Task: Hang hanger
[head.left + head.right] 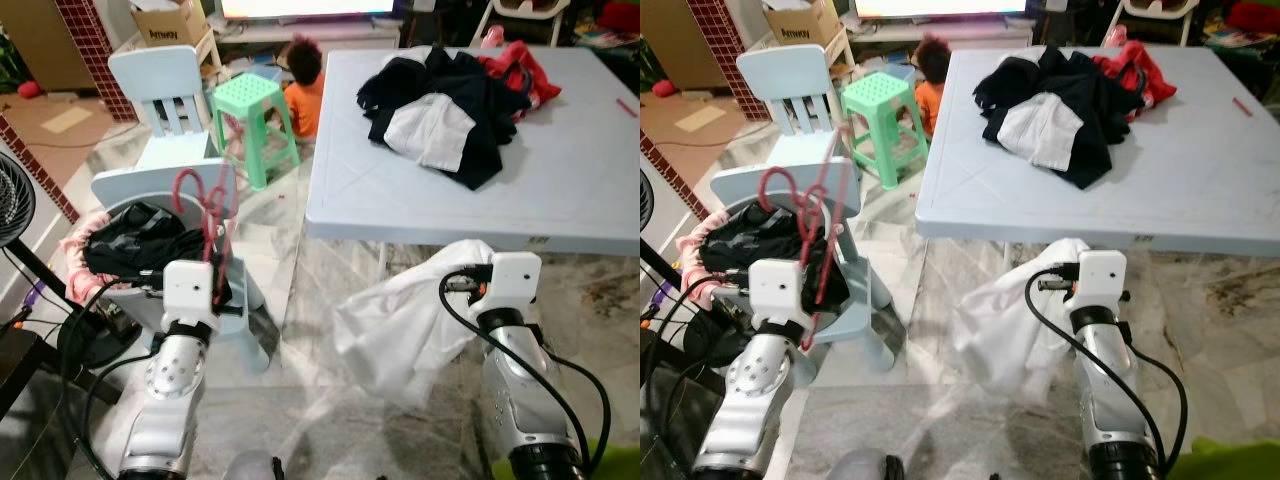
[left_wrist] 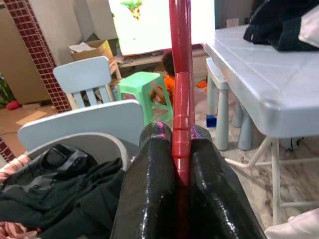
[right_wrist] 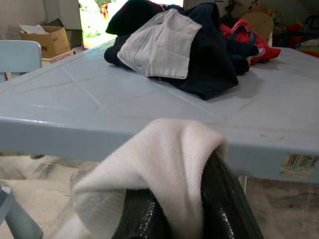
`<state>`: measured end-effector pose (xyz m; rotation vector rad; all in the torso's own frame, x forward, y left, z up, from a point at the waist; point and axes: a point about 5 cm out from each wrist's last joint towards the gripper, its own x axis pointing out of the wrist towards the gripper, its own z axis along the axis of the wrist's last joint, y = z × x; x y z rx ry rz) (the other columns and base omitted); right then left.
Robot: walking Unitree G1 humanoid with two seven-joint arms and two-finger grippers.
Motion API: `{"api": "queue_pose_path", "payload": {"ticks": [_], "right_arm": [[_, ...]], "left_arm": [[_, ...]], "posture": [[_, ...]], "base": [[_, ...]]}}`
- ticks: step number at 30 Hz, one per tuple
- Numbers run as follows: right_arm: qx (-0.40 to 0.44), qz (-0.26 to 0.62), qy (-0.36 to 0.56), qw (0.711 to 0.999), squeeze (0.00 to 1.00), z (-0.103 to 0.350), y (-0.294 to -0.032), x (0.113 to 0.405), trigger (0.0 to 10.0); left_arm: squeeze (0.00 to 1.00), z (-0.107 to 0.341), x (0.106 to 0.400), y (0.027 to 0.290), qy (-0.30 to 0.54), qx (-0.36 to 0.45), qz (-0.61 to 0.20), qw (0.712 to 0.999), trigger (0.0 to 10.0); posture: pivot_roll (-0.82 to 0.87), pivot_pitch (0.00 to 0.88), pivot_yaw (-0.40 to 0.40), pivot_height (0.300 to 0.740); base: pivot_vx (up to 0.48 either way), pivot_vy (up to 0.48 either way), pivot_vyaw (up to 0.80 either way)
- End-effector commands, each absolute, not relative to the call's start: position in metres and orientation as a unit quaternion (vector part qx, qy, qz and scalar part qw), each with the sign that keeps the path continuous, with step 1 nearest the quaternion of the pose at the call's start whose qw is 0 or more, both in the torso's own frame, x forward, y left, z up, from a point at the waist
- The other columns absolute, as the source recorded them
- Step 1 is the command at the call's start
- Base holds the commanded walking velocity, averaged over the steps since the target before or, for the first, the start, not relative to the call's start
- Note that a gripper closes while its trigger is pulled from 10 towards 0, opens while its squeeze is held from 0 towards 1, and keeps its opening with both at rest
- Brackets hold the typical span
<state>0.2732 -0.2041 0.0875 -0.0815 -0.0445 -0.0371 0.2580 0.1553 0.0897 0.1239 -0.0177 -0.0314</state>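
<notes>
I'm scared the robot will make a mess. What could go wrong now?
The white cloth hangs low from the right gripper, so it might drag on the floor. The left gripper pinches only a thin part of the red hanger, which could twist or slip. A child sits nearby.

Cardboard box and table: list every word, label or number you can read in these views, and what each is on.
"Amway": on the cardboard box behind the blue chair, legible in the left eye view.
Barcode sticker on the table edge: print too small to read.
Nothing else is readable.
</notes>
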Motion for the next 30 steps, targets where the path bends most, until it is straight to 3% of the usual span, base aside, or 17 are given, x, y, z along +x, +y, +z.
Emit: {"api": "queue_pose_path", "payload": {"ticks": [1, 11, 30], "right_arm": [[-0.042, -0.016, -0.064, 0.997, 0.0, 0.108, -0.201, 0.281, 10.0], [-0.052, -0.023, -0.123, 0.991, 0.0, 0.142, -0.2, 0.297, 10.0], [-0.052, -0.034, -0.11, 0.992, 0.0, 0.137, -0.204, 0.297, 10.0]], "left_arm": [[0.0, 0.097, 0.261, 0.158, -0.019, 0.062, -0.016, 0.998, 10.0], [0.0, 0.11, 0.264, 0.155, -0.036, 0.053, -0.022, 0.998, 10.0], [0.0, 0.109, 0.262, 0.151, -0.028, 0.051, -0.029, 0.998, 10.0]], "posture": [[0.01, 0.0, 0.019, 0.74], [0.02, 0.0, 0.018, 0.74], [0.02, 0.0, 0.013, 0.74]], "base": [[0.375, 0.0, 0.0], [0.405, 0.0, 0.0], [0.407, 0.0, 0.0]]}}
